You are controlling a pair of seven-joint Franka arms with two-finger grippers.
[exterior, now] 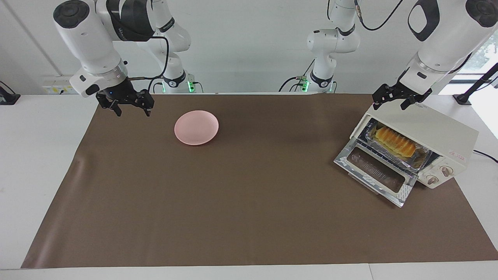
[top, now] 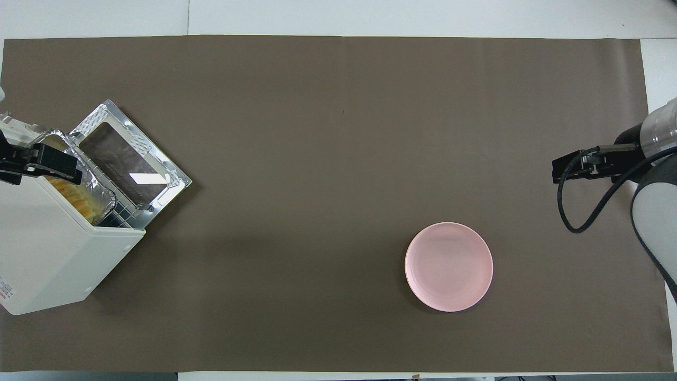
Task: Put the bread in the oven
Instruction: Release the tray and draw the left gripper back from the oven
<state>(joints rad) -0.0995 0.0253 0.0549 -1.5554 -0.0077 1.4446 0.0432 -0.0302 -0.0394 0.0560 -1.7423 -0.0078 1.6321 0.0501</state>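
The bread (exterior: pixel 395 142) lies in a silver foil tray (exterior: pixel 425 156) on the rack of the cream-white oven (exterior: pixel 441 130) at the left arm's end of the table. The glass door (exterior: pixel 375 171) hangs open and down. My left gripper (exterior: pixel 391 103) hovers open and empty above the oven's top corner, apart from the bread. From overhead, the left gripper (top: pixel 37 165) covers part of the bread (top: pixel 79 199) and the oven (top: pixel 47 248). My right gripper (exterior: pixel 132 112) waits open and empty over the mat's edge at the right arm's end.
A round pink plate (exterior: pixel 196 127) sits bare on the brown mat beside the right gripper (top: pixel 568 169), toward the middle of the table; overhead it is the plate (top: pixel 448 266). The oven's open door (top: pixel 127 159) juts out over the mat.
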